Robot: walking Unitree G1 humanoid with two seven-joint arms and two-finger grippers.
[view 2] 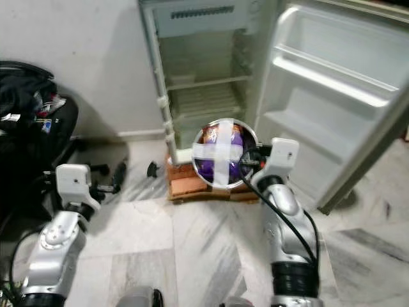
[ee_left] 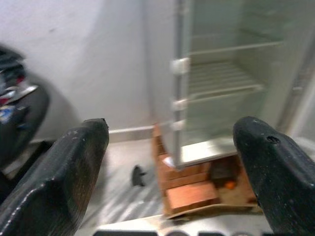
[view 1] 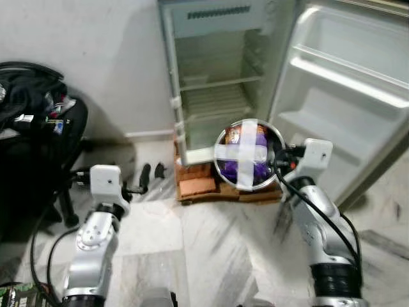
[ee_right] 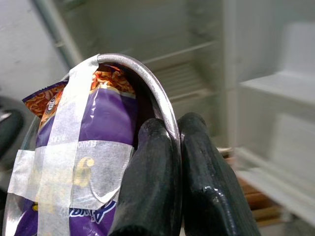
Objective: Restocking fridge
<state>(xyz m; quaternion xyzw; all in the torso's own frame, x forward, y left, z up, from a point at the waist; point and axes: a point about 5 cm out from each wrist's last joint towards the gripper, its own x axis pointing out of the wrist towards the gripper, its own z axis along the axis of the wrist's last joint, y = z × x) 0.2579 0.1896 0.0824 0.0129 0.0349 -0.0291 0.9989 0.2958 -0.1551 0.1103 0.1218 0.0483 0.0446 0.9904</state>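
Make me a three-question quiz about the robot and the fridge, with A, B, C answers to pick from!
1. Where is the steel bowl?
A. On a fridge shelf
B. Held up in front of the open fridge
C. On the floor

2. What colour is the snack packet taped inside the bowl?
A. Mostly purple
B. Green
C. Plain white

3. How is the left gripper?
A. Shut on a bottle
B. Shut on the bowl
C. Open, holding nothing

Answers: 1 B, the right gripper pinches the bowl's rim before the fridge. 2 A, the packet is purple with orange at the top, under crossed white tape. 3 C, its fingers stand wide apart with nothing held between.
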